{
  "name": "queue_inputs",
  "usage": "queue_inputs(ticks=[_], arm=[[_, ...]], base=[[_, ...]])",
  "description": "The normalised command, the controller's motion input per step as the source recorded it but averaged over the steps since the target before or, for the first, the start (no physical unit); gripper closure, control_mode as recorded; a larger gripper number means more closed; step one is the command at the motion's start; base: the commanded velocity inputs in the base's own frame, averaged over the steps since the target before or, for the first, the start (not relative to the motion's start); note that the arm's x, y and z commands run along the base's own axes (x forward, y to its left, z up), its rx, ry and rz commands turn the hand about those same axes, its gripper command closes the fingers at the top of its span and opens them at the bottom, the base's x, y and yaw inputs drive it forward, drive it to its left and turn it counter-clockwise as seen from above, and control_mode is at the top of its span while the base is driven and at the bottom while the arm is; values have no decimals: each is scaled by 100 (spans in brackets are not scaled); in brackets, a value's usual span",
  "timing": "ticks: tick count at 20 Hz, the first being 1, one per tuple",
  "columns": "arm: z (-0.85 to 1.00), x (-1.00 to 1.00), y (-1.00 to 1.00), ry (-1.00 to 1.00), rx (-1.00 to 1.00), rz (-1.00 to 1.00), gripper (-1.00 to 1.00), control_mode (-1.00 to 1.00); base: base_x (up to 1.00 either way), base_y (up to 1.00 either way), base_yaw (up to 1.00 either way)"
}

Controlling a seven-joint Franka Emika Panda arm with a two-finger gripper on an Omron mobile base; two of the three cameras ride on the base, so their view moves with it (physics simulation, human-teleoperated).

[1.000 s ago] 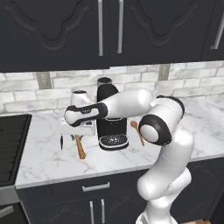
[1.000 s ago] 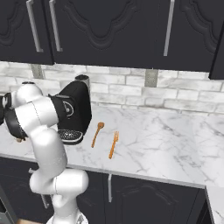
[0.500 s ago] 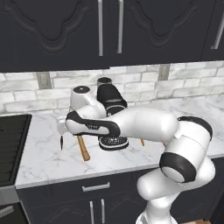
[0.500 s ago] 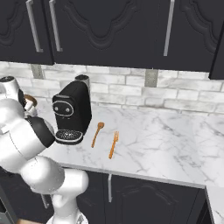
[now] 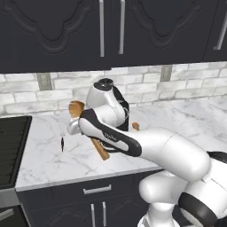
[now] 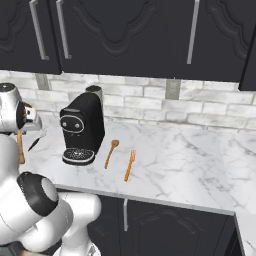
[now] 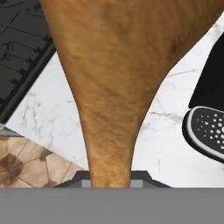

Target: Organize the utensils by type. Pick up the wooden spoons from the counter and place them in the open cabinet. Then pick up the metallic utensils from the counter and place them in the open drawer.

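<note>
Marble counter (image 5: 44,150) below the jaws. Jaws closed on the large wooden spoon (image 7: 118,78), bowl projecting ahead of them. Recommend a steady, level carry to the cabinet.

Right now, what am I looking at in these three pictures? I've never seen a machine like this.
It is a white robot arm on a wheeled base in a computer-rendered kitchen. Two pictures come from cameras on the base, behind the arm to its left and right. The third comes from a camera on the hand, looking along the gripper. The gripper is shut on the large wooden spoon, lifted off the marble counter; its tan bowl looms close in the hand picture. On the counter stand a black coffee machine, a smaller wooden spoon, an orange fork, and a small dark-handled fork.
</note>
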Motion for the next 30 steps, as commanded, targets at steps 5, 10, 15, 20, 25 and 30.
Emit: queue_inputs(ticks=[5, 10, 15, 20, 25, 30], arm=[[36, -48, -44, -7, -8, 49, 100, -100], [19, -59, -44, -19, -18, 57, 100, -100], [21, -40, -56, -5, -17, 41, 100, -100], [18, -28, -57, 0, -14, 25, 100, -100], [14, -36, -55, 0, 0, 8, 100, -100], [7, -29, -58, 0, 0, 0, 100, -100]], base=[[0, 0, 0], [0, 0, 0], [0, 0, 0], [0, 0, 0], [0, 0, 0], [0, 0, 0]])
